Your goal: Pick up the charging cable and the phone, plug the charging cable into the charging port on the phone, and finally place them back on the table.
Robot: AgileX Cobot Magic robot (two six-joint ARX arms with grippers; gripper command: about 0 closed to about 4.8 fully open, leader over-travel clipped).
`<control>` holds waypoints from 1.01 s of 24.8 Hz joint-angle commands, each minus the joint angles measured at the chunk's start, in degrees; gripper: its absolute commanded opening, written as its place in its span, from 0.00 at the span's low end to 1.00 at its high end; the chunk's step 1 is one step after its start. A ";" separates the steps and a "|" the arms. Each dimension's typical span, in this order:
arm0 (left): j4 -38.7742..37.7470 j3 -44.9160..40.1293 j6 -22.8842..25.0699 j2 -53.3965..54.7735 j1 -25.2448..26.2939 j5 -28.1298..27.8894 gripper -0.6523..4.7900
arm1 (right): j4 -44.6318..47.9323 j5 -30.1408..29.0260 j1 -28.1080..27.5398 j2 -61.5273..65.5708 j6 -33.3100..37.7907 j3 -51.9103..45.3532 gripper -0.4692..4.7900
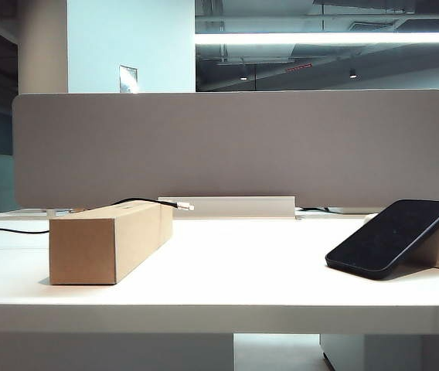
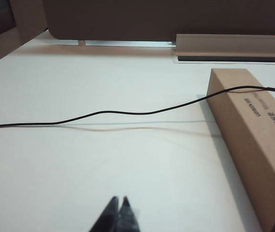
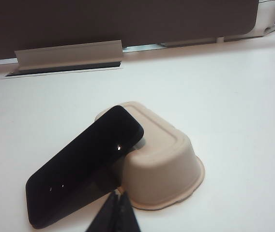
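Printed in dark letters along the top face of the brown cardboard box (image 2: 253, 130): two short lines of text, too small and blurred to read. No legible brand on the phone (image 1: 389, 236), the tray, or the cable. A framed notice (image 1: 128, 79) high on the far wall, its writing unreadable.

By count: one cardboard box, one charging cable (image 2: 128, 112), one phone, one beige moulded tray (image 3: 164, 164) lying upside down, one grey fabric divider panel (image 1: 227, 147) with one pale cable trough (image 1: 243, 206) at its foot, two grippers.

Cable: black, running over the white table (image 1: 227, 270) from the left edge of the exterior view, climbing onto the box, white-and-silver plug tip (image 1: 184, 205) jutting past the box's far top corner. Phone: on the right of the table, glossy screen up, tilted, upper end propped on the overturned tray, lower end on the tabletop. Charging port not discernible.

Left gripper (image 2: 118, 205): low over bare table, near side of the cable, fingertips pressed together, holding nothing. Right gripper (image 3: 117, 199): just in front of phone and tray, fingertips likewise together, empty.
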 commanded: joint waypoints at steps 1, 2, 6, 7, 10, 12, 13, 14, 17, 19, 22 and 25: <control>0.79 0.20 -0.20 0.07 -0.02 0.02 0.11 | 0.57 0.22 0.00 -0.09 -0.20 -0.26 0.09; 0.79 0.20 -0.20 0.07 -0.02 0.02 0.11 | 0.48 0.22 0.00 -0.09 -0.22 -0.26 0.09; 1.03 0.20 -0.17 0.07 -0.02 -0.02 0.11 | 0.13 0.22 0.00 -0.09 -3.80 -0.26 0.09; 1.03 0.17 -0.20 0.07 -0.02 -0.17 0.11 | 0.13 0.20 0.00 -0.09 -5.11 -0.26 0.09; 0.98 0.17 -0.20 0.07 -0.02 -0.17 0.11 | 0.15 0.22 0.00 -0.09 -7.63 -0.26 0.09; 0.96 0.17 -0.22 0.07 -0.02 -0.15 0.11 | 0.15 0.22 0.00 -0.09 -7.50 -0.26 0.09; 0.98 0.17 -0.22 0.07 -0.02 -0.13 0.11 | 0.15 0.22 0.00 -0.09 -7.48 -0.26 0.09; 0.98 0.17 -0.22 0.07 -0.02 -0.13 0.11 | 0.17 0.17 0.00 -0.09 -7.28 -0.26 0.09; 2.03 0.35 -0.20 0.07 -0.02 -0.07 0.11 | 0.76 0.17 0.00 -0.09 -3.13 -0.24 0.09; 2.43 0.79 -0.20 0.07 -0.02 0.35 0.11 | 1.07 0.00 0.00 -0.09 -3.15 -0.22 0.09; 2.64 1.86 -0.20 0.04 -0.02 1.92 0.11 | 1.11 0.00 0.02 -0.09 -3.17 -0.17 0.09; 2.60 3.04 -0.20 0.04 -0.02 4.13 0.11 | 2.27 0.02 0.02 -0.09 -3.19 -0.04 0.09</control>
